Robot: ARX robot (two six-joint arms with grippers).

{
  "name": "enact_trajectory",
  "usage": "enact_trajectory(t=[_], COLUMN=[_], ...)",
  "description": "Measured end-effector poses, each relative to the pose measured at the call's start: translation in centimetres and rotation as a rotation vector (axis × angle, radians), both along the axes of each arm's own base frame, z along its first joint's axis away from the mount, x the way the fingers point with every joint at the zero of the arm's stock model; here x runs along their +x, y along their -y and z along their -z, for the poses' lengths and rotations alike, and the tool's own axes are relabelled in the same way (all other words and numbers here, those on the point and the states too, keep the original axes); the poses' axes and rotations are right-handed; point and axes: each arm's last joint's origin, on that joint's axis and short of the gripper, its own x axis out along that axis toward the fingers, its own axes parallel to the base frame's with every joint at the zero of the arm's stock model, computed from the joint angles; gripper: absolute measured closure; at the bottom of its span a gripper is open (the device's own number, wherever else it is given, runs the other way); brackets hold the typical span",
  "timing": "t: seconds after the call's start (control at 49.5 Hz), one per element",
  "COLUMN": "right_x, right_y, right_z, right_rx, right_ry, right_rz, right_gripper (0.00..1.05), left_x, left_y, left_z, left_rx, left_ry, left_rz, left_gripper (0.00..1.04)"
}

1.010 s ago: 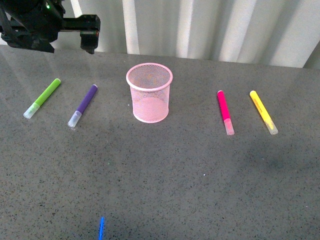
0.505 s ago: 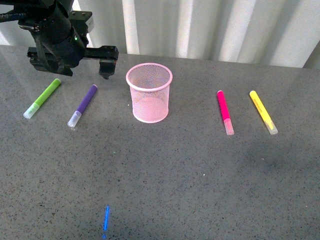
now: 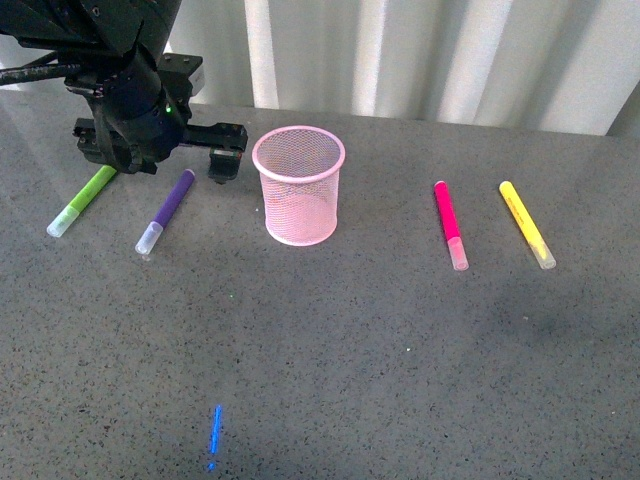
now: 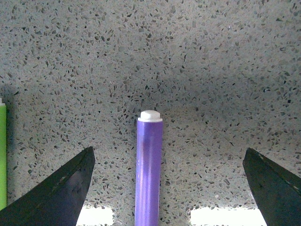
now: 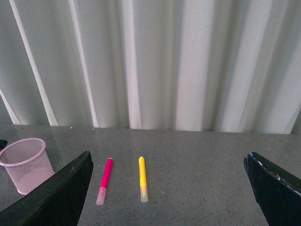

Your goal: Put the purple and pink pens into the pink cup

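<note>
Between the spread dark fingers of the left gripper, the left wrist view shows the dark purple marker pen, a smooth round barrel ending in a flat white plug. Neither finger touches it, and the gripper grasps nothing. Just outside one finger a sliver of the lime-green marker lies parallel. This close view picks out every chip in the grey speckled stone tabletop, but it cuts off the purple pen's translucent cap, which only the front view shows.

The front view also shows the light pink wire-mesh cup, round with a rolled rim. It stands upright just beside the left gripper's right-hand fingertip.

From the right wrist view, the right gripper has its black, wedge-shaped fingers wide apart and holds nothing. Far ahead, between them, the magenta-pink marker pen and the yellow marker lie side by side on the tabletop, clear caps toward the camera, with the cup beyond one finger. Ribbed white wall panels rise behind.
</note>
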Motion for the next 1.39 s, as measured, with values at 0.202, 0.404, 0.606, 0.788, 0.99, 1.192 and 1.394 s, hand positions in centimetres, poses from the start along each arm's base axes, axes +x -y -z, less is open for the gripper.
enact_trajectory(t=[0.202,0.404,0.606,0.788,0.99,1.192,1.394], right_x=[0.0,0.0,0.0,0.0,0.0,0.0,0.0], right_y=[0.0,0.0,0.0,0.0,0.0,0.0,0.0], right_z=[0.0,0.0,0.0,0.0,0.0,0.0,0.0], right_rx=[0.000,0.000,0.000,0.000,0.000,0.000,0.000], right_ry=[0.000,0.000,0.000,0.000,0.000,0.000,0.000], right_rz=[0.000,0.000,0.000,0.000,0.000,0.000,0.000], right_gripper=[0.07,0.07,0.07,0.07,0.07,0.07,0.07], left_x=[-0.2,-0.4,-0.6,-0.8,-0.7,-0.6,-0.6], left_y=[0.4,0.6,1.0,1.4,1.2,-0.3,-2.7], left_z=[0.6,1.5,1.8,2.0,2.2,2.1,-0.2], left_rx=[0.013,0.025,0.020,0.023,0.043,0.111,0.110], left_ry=[-0.011,-0.025,-0.021,-0.008,0.032,0.092,0.146], left_rz=[0.026,0.039,0.052,0.059,0.049,0.040,0.010], left_gripper=[0.07,0.12,0.51,0.85,0.92,0.92,0.92])
